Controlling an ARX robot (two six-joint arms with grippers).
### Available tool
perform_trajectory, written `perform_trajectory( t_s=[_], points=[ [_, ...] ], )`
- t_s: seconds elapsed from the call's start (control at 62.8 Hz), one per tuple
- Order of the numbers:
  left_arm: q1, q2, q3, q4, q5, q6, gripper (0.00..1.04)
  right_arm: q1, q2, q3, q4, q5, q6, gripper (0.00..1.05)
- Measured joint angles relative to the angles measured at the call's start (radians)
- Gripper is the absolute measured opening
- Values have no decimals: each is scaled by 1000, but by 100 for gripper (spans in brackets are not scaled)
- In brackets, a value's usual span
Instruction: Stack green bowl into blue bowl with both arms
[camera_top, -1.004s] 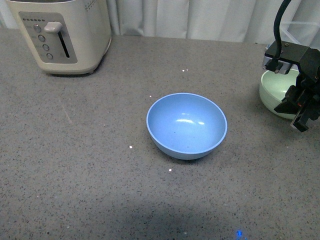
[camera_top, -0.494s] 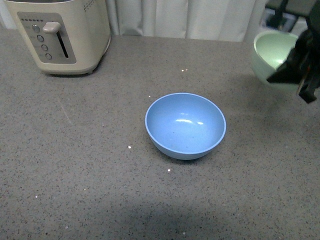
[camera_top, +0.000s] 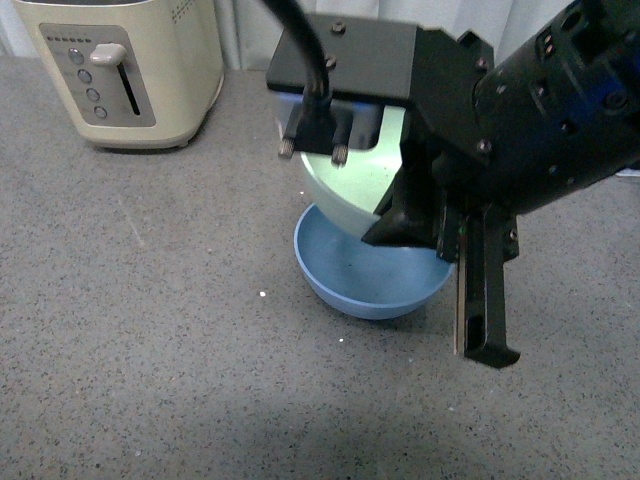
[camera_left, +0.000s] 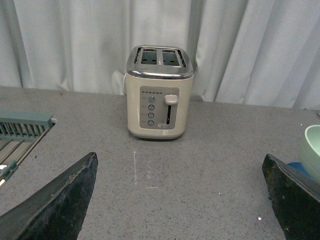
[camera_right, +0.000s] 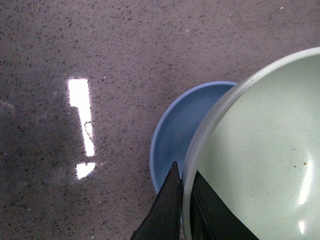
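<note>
The pale green bowl (camera_top: 352, 185) hangs tilted in the air, directly over the light blue bowl (camera_top: 372, 278), which rests on the grey counter. My right arm (camera_top: 540, 120) reaches in from the right. In the right wrist view my right gripper (camera_right: 184, 186) is shut on the green bowl (camera_right: 260, 150) at its rim, one finger inside and one outside, with the blue bowl (camera_right: 177, 135) partly showing beneath. My left gripper (camera_left: 180, 157) is open over bare counter with nothing between its fingers; the green bowl's edge (camera_left: 311, 150) shows at that view's side.
A cream toaster (camera_top: 130, 70) stands at the back left of the counter, also facing the left wrist camera (camera_left: 159, 92). A teal dish rack (camera_left: 22, 127) sits at the edge of the left wrist view. White curtains close off the back.
My right arm has lifted the green bowl from the far right of the counter and carried it left, so it now hangs over the blue bowl. The blue bowl has not moved.
</note>
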Motion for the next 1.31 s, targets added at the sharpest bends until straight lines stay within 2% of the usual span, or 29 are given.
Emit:
perform_trajectory(
  t_s=[0.367, 0.988, 1.307],
  points=[
    [0, 0, 0, 0, 0, 0, 98, 4, 67, -21, 19, 53, -22, 2],
    [0, 0, 0, 0, 0, 0, 98, -5, 108, -17, 48, 52, -28, 2],
    [0, 0, 0, 0, 0, 0, 98, -16, 81, -17, 90, 36, 39, 49]
  ],
)
